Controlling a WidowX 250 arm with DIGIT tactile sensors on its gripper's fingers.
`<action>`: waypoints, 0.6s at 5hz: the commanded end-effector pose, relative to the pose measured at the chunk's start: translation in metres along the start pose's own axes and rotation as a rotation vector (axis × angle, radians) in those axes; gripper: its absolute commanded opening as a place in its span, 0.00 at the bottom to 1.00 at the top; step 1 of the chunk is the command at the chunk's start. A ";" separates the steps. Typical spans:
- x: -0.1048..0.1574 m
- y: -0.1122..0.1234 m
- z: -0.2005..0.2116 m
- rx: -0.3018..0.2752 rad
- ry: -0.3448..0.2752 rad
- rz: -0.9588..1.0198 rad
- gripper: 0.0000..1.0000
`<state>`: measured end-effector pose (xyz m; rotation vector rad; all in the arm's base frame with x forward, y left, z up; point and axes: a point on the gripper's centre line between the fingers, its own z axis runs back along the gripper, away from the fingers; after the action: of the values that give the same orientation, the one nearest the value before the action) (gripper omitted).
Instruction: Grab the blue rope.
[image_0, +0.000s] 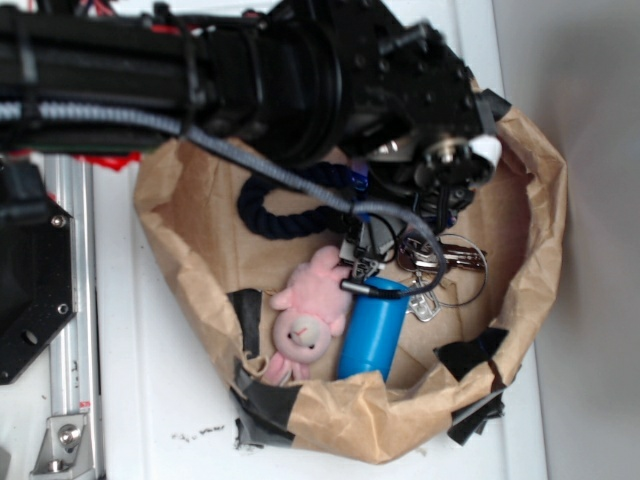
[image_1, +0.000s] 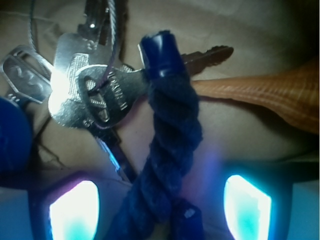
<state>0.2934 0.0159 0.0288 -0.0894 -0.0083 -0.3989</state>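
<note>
Rope (image_1: 170, 150), navy and twisted, is running up between the gripper's (image_1: 160, 210) two fingers (image_1: 75, 212), which are standing apart on either side of it without visibly pressing it. Its glossy blue cap is lying across a bunch of keys (image_1: 95, 90). An orange ribbed shell (image_1: 280, 95) is sitting to the right. Overhead, the arm is reaching into a brown paper bag (image_0: 540, 200) holding a pink plush toy (image_0: 305, 320) and a blue cylinder (image_0: 372, 330)
</note>
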 end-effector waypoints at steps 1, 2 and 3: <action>-0.002 0.006 0.001 0.027 0.016 0.072 0.00; -0.003 0.008 0.000 0.022 0.019 0.081 0.00; -0.004 0.009 0.000 0.027 0.016 0.093 0.00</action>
<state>0.2976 0.0216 0.0219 -0.0686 0.0363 -0.3123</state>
